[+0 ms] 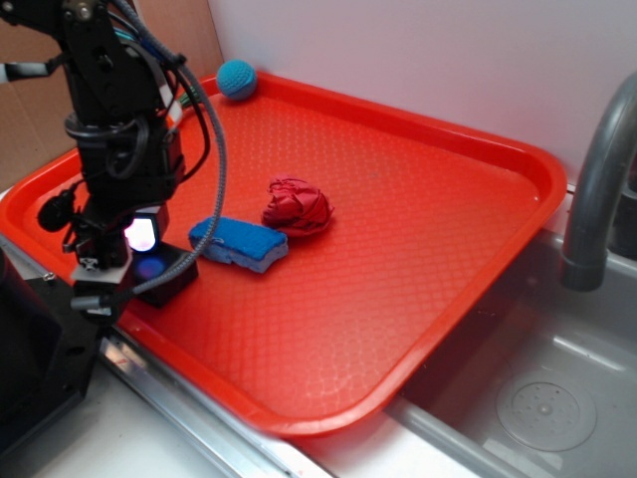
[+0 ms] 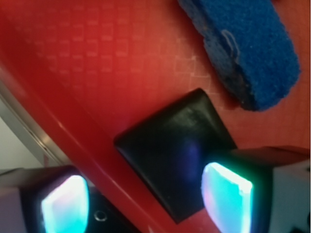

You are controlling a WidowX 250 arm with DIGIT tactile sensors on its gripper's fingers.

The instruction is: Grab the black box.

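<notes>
1 glossy black box (image 2: 172, 155) lies near the red tray's (image 1: 418, 199) edge, beside the blue sponge (image 1: 239, 244); rigid, probably slippery, best gripped across flat sides. The end effector (image 2: 146, 196) stands spread, straddling it.

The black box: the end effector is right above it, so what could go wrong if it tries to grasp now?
1. The black box lies close to the red tray's rim. In the wrist view one glowing finger looks outside that rim, so lowering may hit it.
2. The box sits skewed to the end effector, so it may twist or slip out.
3. The blue sponge is near and could get nudged.
</notes>
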